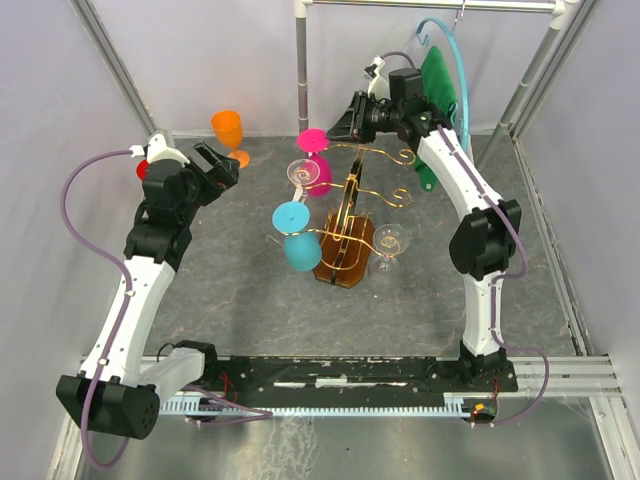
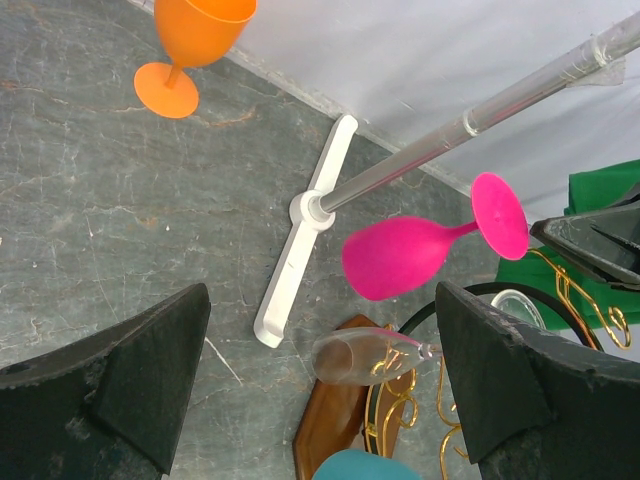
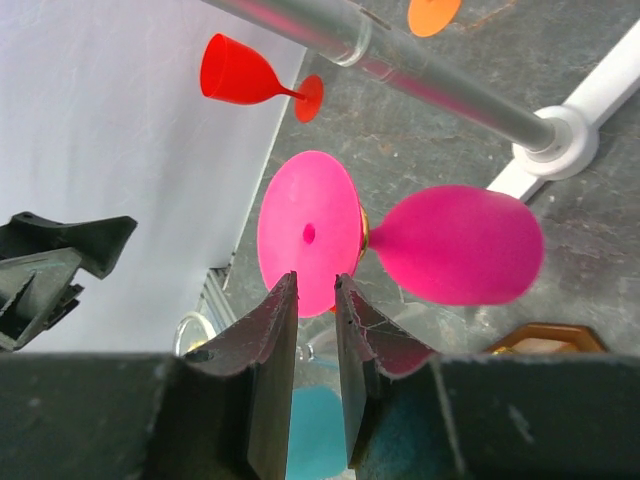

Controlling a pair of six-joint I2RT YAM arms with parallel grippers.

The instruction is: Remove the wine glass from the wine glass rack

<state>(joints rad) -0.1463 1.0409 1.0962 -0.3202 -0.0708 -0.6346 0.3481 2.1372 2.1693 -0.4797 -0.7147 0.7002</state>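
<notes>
We see L gripper (image 1: 220,163) wide open, empty. R gripper (image 3: 315,280): jaws a narrow slit apart, nothing btwn, tips by foot of pink wine glass (image 1: 318,172), hanging on wine glass rack (image 1: 345,258).

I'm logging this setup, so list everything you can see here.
wine glass rack: one, gold wire on brown base, table centre
pink glass: one, magenta, hanging on rack
teal glass: one, teal, hanging on rack's left
clear glasses: two, clear, one hanging beside the pink, one right of rack's base
orange glass: one, orange, upright back left
red glass: one, red, by left wall
clothes rail: one, grey, at back
cloth: one, green, hanging from rail
left hand: one, black, open
right hand: one, black, jaws narrowly apart at pink glass's foot
</notes>
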